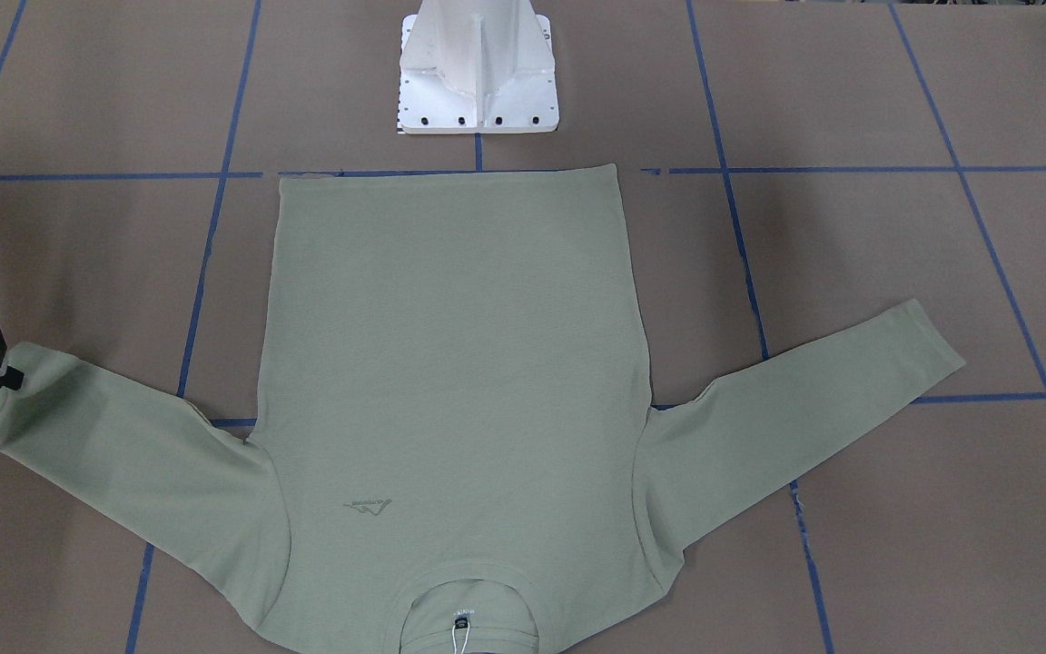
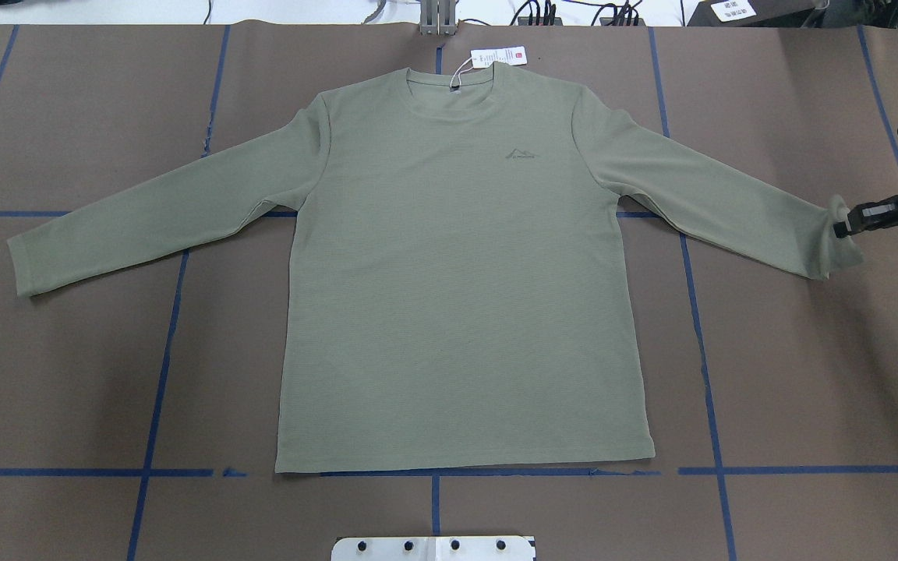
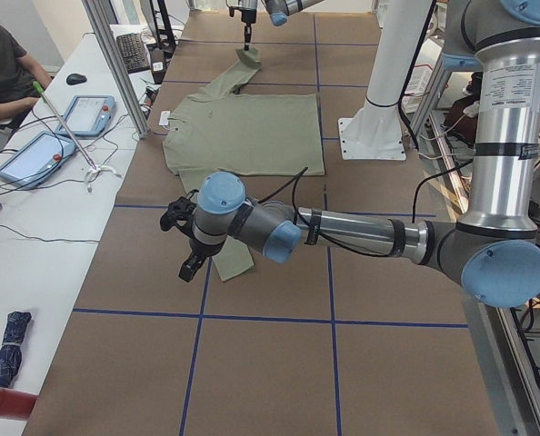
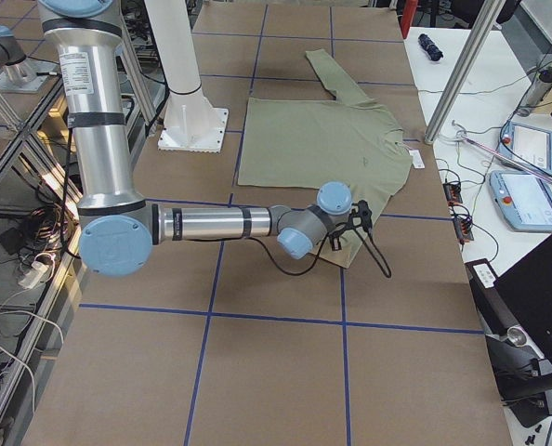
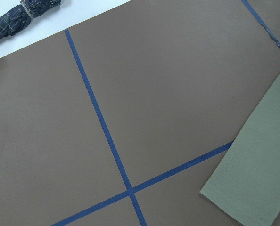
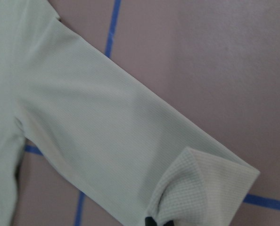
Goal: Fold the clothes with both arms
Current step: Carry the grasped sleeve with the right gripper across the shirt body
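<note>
Worktop (image 2: 67, 374) is covered in brown paper and marked into a grid by blue tape lines (image 2: 807, 470); a white pedestal base (image 1: 478, 86) stands on it on the robot's side. The white side table (image 3: 34, 263) alongside carries a folded plaid umbrella (image 3: 11, 347), a red cylinder (image 3: 2, 401), two blue-edged tablets (image 3: 85, 113), a keyboard (image 3: 135, 52) and a mouse (image 3: 76, 79). A person (image 3: 2, 68) sits at its far end.

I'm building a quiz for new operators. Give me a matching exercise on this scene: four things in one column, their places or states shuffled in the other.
1. sage-green long-sleeve knit shirt
2. black two-finger right claw
3. white paper hang tag
4. white metal pedestal base

a. beside the collar
b. spread flat, logo up
c. near the hem
d. pinching a sleeve cuff

Pairs: 1-b, 2-d, 3-a, 4-c.
</note>
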Tool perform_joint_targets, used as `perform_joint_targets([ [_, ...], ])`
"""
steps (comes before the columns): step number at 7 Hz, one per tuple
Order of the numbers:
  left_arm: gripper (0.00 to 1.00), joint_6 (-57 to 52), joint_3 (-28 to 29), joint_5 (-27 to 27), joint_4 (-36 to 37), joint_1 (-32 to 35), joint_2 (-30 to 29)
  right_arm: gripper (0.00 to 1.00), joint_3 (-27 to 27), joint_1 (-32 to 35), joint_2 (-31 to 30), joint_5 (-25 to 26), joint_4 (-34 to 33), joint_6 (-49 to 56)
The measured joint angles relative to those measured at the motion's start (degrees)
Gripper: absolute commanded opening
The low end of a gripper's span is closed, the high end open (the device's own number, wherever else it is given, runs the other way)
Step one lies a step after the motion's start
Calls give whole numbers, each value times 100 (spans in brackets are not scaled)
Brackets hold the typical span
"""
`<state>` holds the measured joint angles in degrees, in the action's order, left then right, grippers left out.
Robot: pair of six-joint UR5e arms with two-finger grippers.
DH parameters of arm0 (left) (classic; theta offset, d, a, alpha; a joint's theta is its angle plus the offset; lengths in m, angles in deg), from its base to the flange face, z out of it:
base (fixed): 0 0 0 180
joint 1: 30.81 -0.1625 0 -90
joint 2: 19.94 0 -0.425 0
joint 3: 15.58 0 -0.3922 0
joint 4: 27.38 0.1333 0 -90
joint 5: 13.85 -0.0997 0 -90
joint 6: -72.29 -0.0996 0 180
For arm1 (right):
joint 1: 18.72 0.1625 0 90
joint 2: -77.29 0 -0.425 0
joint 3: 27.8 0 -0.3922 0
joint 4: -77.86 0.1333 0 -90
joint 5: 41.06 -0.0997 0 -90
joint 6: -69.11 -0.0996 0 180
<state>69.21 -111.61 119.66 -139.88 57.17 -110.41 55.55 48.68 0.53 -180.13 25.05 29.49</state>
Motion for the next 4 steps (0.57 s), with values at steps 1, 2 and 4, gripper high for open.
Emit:
perform_joint_targets([
  [1, 99, 0, -5, 2, 0, 0, -3, 0, 7, -42, 675, -26, -806, -136],
  [2, 99, 1, -25, 8, 5, 0, -3, 0, -12, -169, 1409, 53, -1758, -192],
  [4, 99, 1, -103, 57, 40, 0, 10, 0, -226, -568, 2639, 423, -3061, -220],
])
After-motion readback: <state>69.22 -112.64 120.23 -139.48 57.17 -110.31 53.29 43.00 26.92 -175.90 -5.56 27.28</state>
